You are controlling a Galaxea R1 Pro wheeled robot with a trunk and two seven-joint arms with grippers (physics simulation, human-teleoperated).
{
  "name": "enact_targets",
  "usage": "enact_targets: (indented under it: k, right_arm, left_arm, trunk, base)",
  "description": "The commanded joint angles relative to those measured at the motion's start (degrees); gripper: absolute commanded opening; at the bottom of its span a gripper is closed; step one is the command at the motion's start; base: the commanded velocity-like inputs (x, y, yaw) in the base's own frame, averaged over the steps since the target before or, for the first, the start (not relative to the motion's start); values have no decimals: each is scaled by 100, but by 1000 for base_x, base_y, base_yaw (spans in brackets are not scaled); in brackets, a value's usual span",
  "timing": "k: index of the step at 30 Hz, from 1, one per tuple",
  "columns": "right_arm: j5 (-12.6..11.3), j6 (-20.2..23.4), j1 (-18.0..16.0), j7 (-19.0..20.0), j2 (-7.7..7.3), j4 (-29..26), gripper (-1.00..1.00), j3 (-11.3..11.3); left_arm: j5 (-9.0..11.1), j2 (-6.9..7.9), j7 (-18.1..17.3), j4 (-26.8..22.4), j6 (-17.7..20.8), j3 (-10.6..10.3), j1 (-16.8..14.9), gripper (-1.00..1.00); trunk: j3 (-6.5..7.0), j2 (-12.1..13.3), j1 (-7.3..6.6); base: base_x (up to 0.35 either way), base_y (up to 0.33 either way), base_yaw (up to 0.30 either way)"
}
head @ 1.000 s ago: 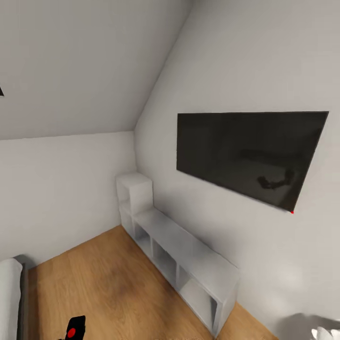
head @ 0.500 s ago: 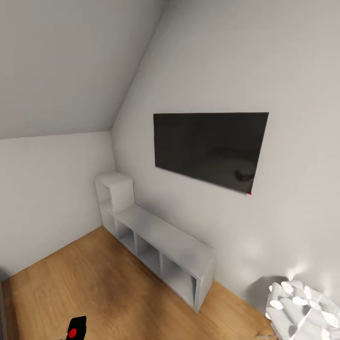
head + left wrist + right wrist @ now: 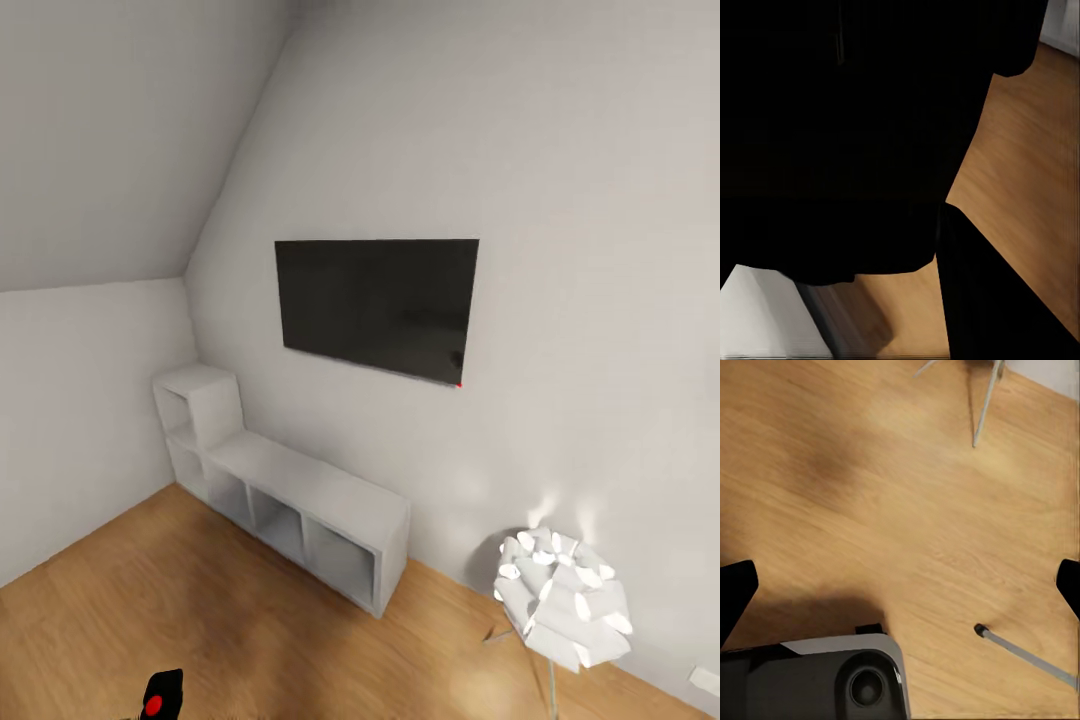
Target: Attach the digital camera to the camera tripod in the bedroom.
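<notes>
Bedroom wood floor [image 3: 200, 600] nearest. Digital camera [image 3: 160, 693] low in head view, red button up; left pincer state can't tell. Right pincer [image 3: 900, 585] spread open over floor, silver leg [image 3: 1027, 656] beside. Farther: white shelving [image 3: 300, 500], lamp [image 3: 562, 598], unbranded wall TV [image 3: 375, 305].
</notes>
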Motion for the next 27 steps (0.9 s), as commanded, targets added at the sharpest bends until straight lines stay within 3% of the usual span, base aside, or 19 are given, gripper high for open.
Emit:
enact_targets:
  k: [1,27]
  right_arm:
    - [2,-2,5,-26,1,-9,100,8]
    - [2,-2,5,-26,1,-9,100,8]
  left_arm:
    - [-3,1,34,-16,1,-48,-11,-100]
    - [-3,4,35,-16,1,-48,-11,-100]
  trunk:
    - [-1,-5,-1]
    - [-1,-5,-1]
  base:
    - [-344,0,-296]
    - [-344,19,-295]
